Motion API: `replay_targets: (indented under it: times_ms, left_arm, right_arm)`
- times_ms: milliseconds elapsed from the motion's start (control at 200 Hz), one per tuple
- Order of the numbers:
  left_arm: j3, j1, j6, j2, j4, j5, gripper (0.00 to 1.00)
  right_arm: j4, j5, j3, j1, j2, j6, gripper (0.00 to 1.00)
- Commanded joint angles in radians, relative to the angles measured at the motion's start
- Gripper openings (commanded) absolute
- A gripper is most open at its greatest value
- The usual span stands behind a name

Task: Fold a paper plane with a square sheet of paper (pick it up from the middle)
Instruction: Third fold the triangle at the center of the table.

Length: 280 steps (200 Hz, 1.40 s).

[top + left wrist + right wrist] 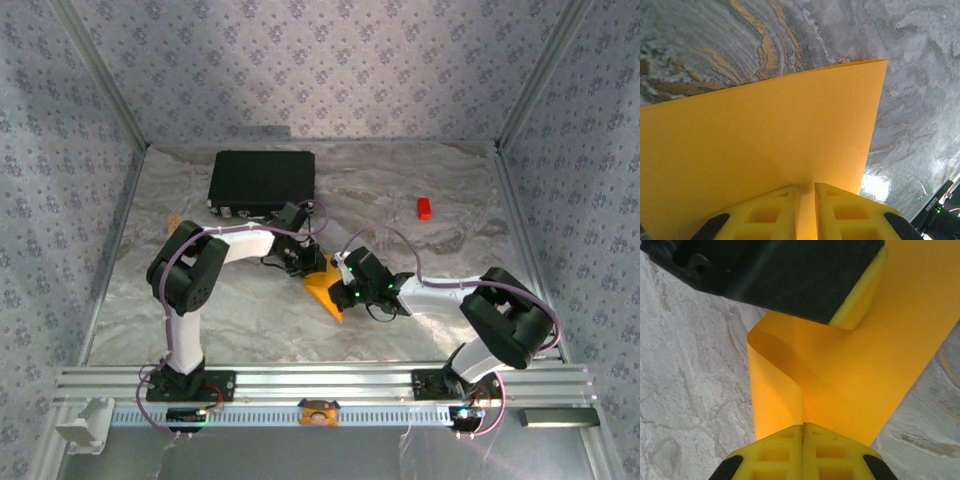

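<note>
In the overhead view the black case sits upper left on the counter, out of my way. Just below it, my left hand is down, fingers slightly apart, on the face of the square sheet of paper, which hangs mid-frame. My right hand is clamped fully on one side. I judge this two-handed hold lets me bow the sheet into a first fold; my right wrist view shows it curling. The red block lies upper right, well apart.
</note>
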Motion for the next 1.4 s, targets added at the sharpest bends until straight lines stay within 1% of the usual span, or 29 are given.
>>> replay_targets:
  times_ms: [0,110,230,570,1159,1394]
  left_arm:
    - [-0.015,-0.017,0.002,0.033,-0.038,-0.042,0.17]
    - [-0.017,-0.018,0.0,0.029,-0.037,-0.045,0.17]
    - [-0.022,-0.018,-0.001,0.026,-0.035,-0.047,0.17]
    - [-0.032,-0.019,-0.009,0.017,-0.027,-0.05,0.17]
    - [-0.036,-0.02,-0.013,0.011,-0.024,-0.052,0.17]
    - [-0.034,-0.02,-0.013,0.012,-0.024,-0.047,0.17]
  right_arm:
    - [-0.028,0.034,0.006,-0.003,-0.005,-0.021,0.0]
    - [-0.026,0.05,0.002,-0.005,-0.001,-0.019,0.0]
    - [-0.015,0.038,0.008,-0.005,0.005,-0.018,0.0]
    - [0.008,-0.053,0.026,-0.021,0.054,-0.019,0.0]
    - [-0.006,-0.063,0.033,-0.043,0.05,-0.028,0.0]
    - [-0.007,-0.09,0.037,-0.049,0.061,-0.03,0.0]
